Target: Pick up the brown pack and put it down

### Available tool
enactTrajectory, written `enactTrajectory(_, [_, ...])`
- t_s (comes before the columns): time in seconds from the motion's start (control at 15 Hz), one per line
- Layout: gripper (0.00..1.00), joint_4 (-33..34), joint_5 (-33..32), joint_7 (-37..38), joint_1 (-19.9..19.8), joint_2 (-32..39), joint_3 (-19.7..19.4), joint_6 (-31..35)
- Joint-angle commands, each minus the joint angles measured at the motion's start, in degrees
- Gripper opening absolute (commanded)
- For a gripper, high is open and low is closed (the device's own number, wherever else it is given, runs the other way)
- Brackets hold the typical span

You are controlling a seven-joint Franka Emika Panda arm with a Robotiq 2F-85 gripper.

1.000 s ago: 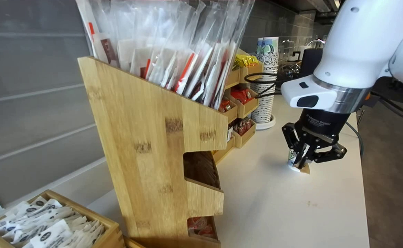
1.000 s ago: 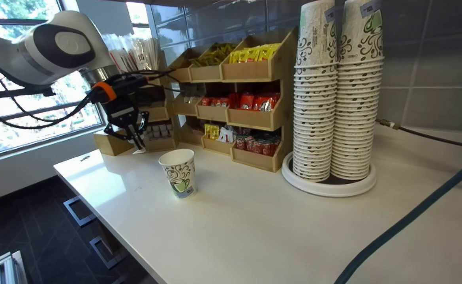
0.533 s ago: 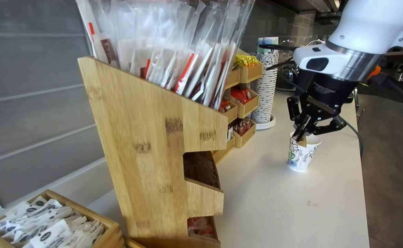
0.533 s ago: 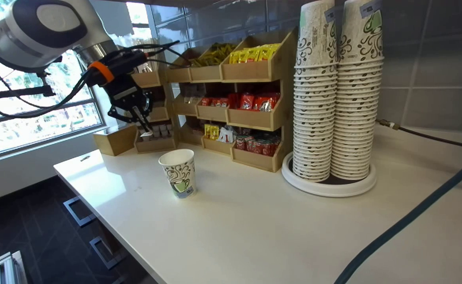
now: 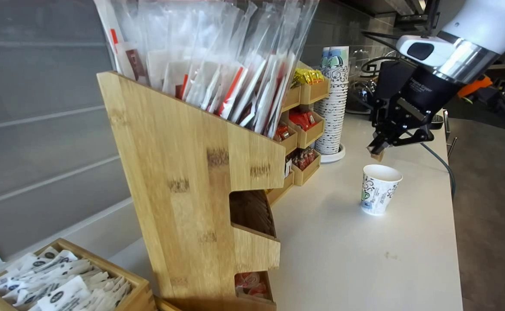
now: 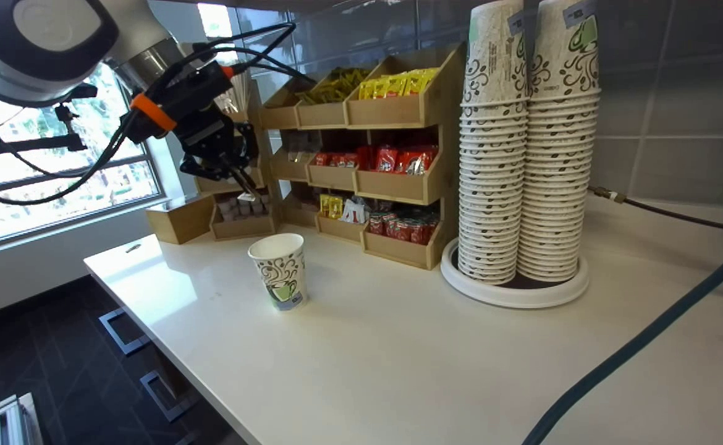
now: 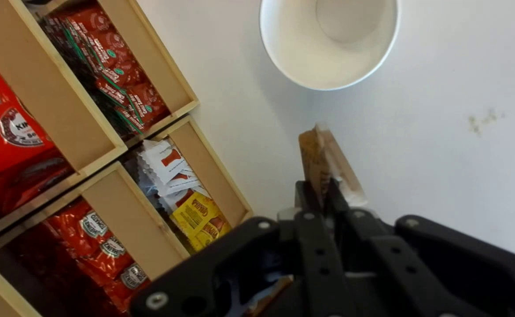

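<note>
My claw (image 7: 321, 193) is pinching the brown pack (image 7: 314, 154), clear of the counter (image 7: 438, 176). In an exterior view the paper cup (image 5: 379, 192) stands upright at six o'clock below the pack, apart from it. On my wrist view that cup is at twelve o'clock from the pack, and wooden bins (image 7: 204, 163) of packets (image 7: 112, 83) lie between eight and ten o'clock.

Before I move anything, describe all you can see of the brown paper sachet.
The small brown paper sachet shows a brown side, a paler one and what looks like print, too blurred to read. The gripper is shut on one end, hiding part of it; the other end juts out, tilted. It hangs above the white countertop, apart from the paper cup.
</note>
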Motion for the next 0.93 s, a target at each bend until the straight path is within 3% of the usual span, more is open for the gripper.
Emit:
enactTrajectory(0.0, [0.02, -4.3, 3.4, 1.0, -0.3, -4.4, -2.6, 4.1])
enactTrajectory(0.47, [0.02, -3.2, 9.6, 0.9, 1.4, -4.3, -7.9, 5.5])
enactTrajectory(0.53, [0.08, -3.1, 7.6, 0.9, 0.1, -3.8, -6.3, 4.0])
enactTrajectory(0.87, [0.08, -3.1, 8.4, 0.9, 0.3, -3.8, -7.1, 4.5])
